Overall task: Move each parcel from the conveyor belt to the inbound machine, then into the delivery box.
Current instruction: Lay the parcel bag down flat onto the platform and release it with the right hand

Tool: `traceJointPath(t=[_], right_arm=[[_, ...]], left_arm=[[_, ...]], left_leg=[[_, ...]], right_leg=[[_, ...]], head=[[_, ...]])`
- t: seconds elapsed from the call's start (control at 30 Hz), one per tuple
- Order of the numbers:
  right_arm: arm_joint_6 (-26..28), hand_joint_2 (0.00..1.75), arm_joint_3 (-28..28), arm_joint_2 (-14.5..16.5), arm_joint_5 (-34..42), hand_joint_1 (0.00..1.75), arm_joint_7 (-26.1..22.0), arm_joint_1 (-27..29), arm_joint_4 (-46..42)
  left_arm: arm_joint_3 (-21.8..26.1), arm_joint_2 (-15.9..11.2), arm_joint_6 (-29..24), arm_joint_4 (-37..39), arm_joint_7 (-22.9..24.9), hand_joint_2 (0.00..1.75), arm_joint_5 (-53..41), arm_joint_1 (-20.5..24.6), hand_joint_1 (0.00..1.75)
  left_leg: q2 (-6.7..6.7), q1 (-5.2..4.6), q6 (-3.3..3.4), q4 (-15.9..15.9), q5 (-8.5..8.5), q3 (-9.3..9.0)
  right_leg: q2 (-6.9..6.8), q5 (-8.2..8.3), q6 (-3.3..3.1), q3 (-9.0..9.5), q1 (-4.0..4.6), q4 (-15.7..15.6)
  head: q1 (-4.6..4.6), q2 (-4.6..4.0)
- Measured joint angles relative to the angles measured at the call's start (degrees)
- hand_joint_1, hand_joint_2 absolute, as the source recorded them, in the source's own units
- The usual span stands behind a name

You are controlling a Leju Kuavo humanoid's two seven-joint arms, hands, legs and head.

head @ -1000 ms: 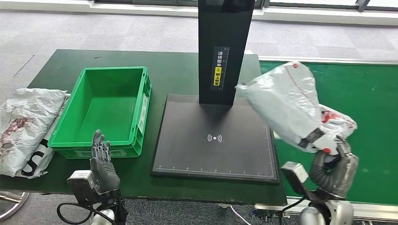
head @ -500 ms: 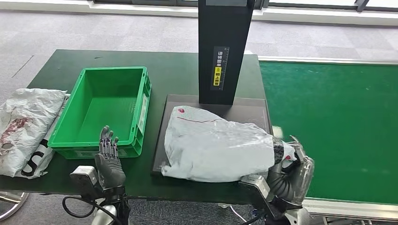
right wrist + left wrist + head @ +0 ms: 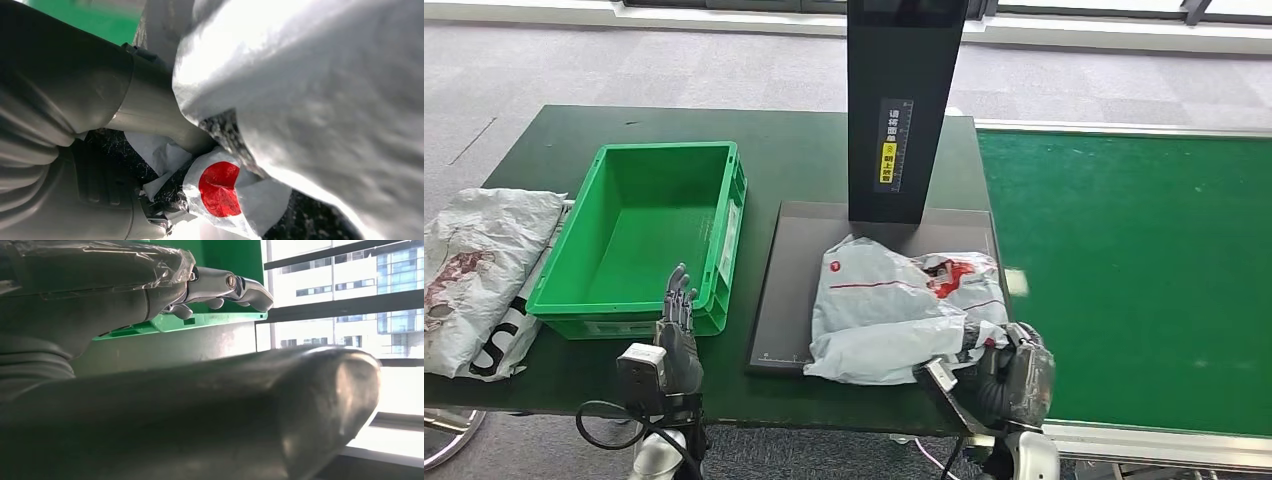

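- Your right hand (image 3: 1009,368) grips the near right end of the white parcel (image 3: 894,305); in the right wrist view the thumb (image 3: 150,107) presses into the crumpled plastic next to a red dot (image 3: 218,182).
- The parcel lies on the black plate of the inbound machine (image 3: 789,290), towards its 4 o'clock corner, with its near edge reaching the plate's front rim.
- The machine's black column (image 3: 902,100) stands at 12 o'clock from the parcel.
- Your left hand (image 3: 677,335) holds nothing; its fingers are straight and apart, pointing up at the front wall of the green delivery box (image 3: 624,310).
- The delivery box sits at 9 o'clock from the plate, just beside it.
- The green conveyor belt (image 3: 1144,260) lies at 3 o'clock from the parcel.
- Another white bag (image 3: 474,270) lies at 9 o'clock from the box, at the table edge.
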State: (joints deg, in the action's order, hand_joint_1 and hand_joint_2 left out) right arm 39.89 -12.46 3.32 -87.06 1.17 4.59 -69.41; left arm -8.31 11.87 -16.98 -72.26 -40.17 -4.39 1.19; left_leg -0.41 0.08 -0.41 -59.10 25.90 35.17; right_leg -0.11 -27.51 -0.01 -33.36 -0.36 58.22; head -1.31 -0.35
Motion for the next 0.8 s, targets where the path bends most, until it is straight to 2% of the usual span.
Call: traceJointPath(t=[0.13, 0.23, 0.27, 0.33, 0.37, 0.4, 0.47, 0.6, 0.8], right_arm=[[0.09, 1.75, 0.64, -4.22, -2.56, 1.75, 11.74, -1.08, 1.70], [0.13, 1.75, -2.00, -7.08, -2.90, 1.75, 19.33, -2.80, 4.08], [0.14, 1.75, -4.13, -8.14, -2.93, 1.58, 23.04, -3.88, 5.56], [0.15, 1.75, -9.48, -10.33, -2.94, 0.73, 28.49, -6.39, 9.07], [0.15, 1.75, -11.88, -11.26, -2.89, 0.31, 29.43, -7.41, 10.61], [0.15, 1.75, -13.66, -11.99, -2.70, 0.05, 29.39, -8.03, 11.72], [0.16, 1.75, -14.69, -12.59, -2.12, 0.05, 26.74, -8.15, 12.67], [0.17, 1.75, -11.69, -12.36, -1.76, 0.06, 17.97, -7.48, 12.73], [0.20, 1.75, -9.45, -11.63, -1.50, 0.00, 14.95, -7.24, 12.75]], left_arm=[[-0.13, -0.01, 0.00, 1.03, -0.01, 0.00, -0.24, 0.13, 0.00], [-0.15, -0.04, 0.00, 1.52, -0.01, 0.00, -0.27, 0.14, 0.00], [-0.15, -0.05, 0.02, 1.68, -0.01, 0.00, -0.22, 0.16, 0.00], [-0.15, -0.07, 0.09, 2.00, -0.01, 0.00, 0.01, 0.22, 0.00], [-0.15, -0.05, 0.07, 2.20, -0.01, 0.00, 0.15, 0.30, 0.00], [-0.15, -0.02, -0.03, 2.46, -0.02, 0.00, 0.26, 0.43, 0.00], [-0.15, 0.05, -0.39, 3.08, -0.08, 0.00, 0.40, 0.84, 0.00], [-0.15, 0.11, -0.88, 4.09, -0.16, 0.00, 0.50, 1.67, 0.00], [-0.16, 0.15, -0.89, 5.05, -0.18, 0.00, 0.74, 2.40, 0.00]], left_leg=[[0.06, -0.08, 0.03, 0.00, 0.02, 0.01], [0.08, -0.08, 0.04, 0.00, 0.03, 0.00], [0.10, -0.08, 0.04, 0.00, 0.03, 0.00], [0.15, -0.07, 0.03, 0.00, 0.02, -0.03], [0.15, -0.07, 0.03, 0.00, 0.01, -0.04], [0.12, -0.06, 0.03, 0.00, 0.00, -0.04], [0.01, -0.07, 0.03, 0.00, -0.02, -0.04], [0.00, -0.07, 0.01, 0.01, -0.03, -0.03], [0.03, -0.07, 0.01, 0.01, -0.03, -0.04]], right_leg=[[0.08, 0.02, 0.04, -0.04, -0.08, 0.00], [0.10, 0.02, 0.04, -0.04, -0.08, 0.00], [0.12, 0.03, 0.04, -0.05, -0.07, 0.00], [0.17, 0.04, 0.03, -0.07, -0.06, 0.00], [0.17, 0.05, 0.03, -0.08, -0.06, 0.00], [0.14, 0.06, 0.03, -0.07, -0.06, 0.00], [0.02, 0.06, 0.03, -0.03, -0.06, 0.00], [0.02, 0.04, 0.02, -0.02, -0.06, 0.02], [0.04, 0.05, 0.03, -0.02, -0.06, 0.02]], head=[[0.00, 0.00], [0.00, 0.00], [0.00, 0.00], [0.00, 0.00], [-0.01, 0.00], [-0.01, 0.00], [-0.01, 0.00], [0.00, 0.00], [0.00, 0.00]])
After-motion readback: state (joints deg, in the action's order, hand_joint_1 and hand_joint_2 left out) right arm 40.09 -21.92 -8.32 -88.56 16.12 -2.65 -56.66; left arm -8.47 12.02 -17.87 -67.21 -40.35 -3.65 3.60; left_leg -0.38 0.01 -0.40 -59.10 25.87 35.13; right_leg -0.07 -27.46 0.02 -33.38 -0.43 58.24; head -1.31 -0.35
